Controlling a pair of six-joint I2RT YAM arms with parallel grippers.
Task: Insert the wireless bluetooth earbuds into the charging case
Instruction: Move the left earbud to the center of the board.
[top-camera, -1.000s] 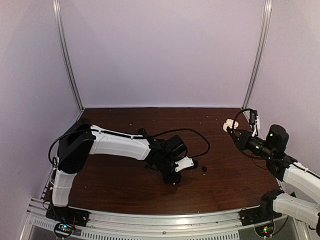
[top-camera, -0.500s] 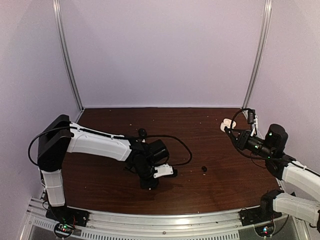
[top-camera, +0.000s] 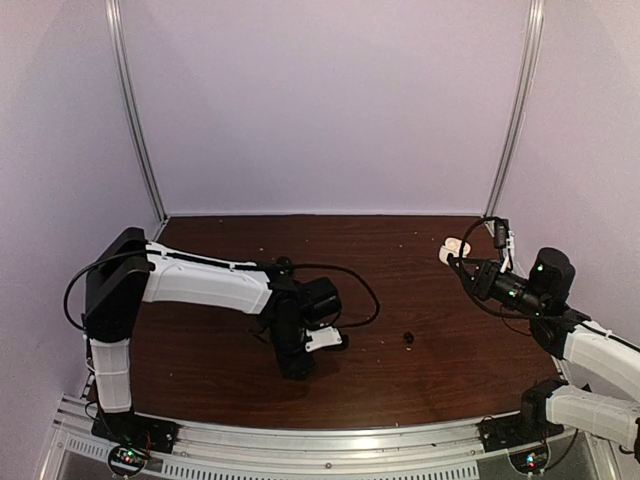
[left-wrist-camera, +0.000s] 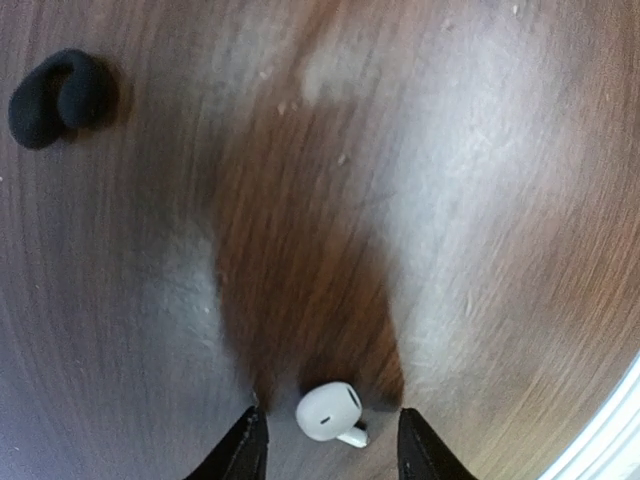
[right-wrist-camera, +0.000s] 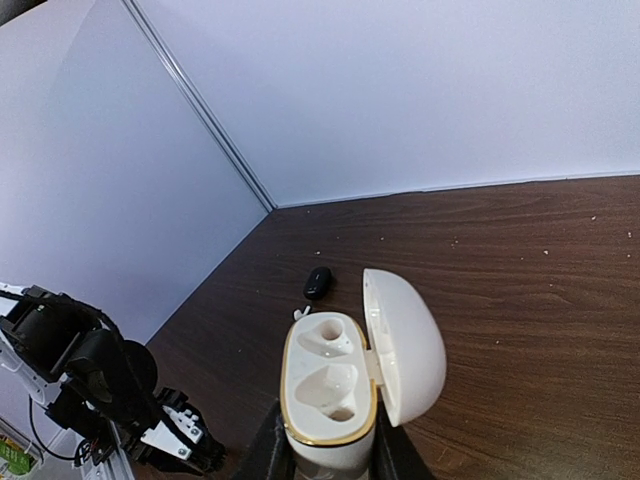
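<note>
— Where's the white earbud (left-wrist-camera: 329, 411)?

— Lying on the surface (left-wrist-camera: 480, 200) between the left fingers (left-wrist-camera: 246, 452), which stand apart and touch nothing. Centre over its bulb and close gently — it looks likely to squirt out.

— And the charging case (right-wrist-camera: 322, 385)?

— Pinched in the right fingers (right-wrist-camera: 272, 455), open, seemingly empty. A black earbud (left-wrist-camera: 55, 95) lies at ten o'clock — well apart.
</note>
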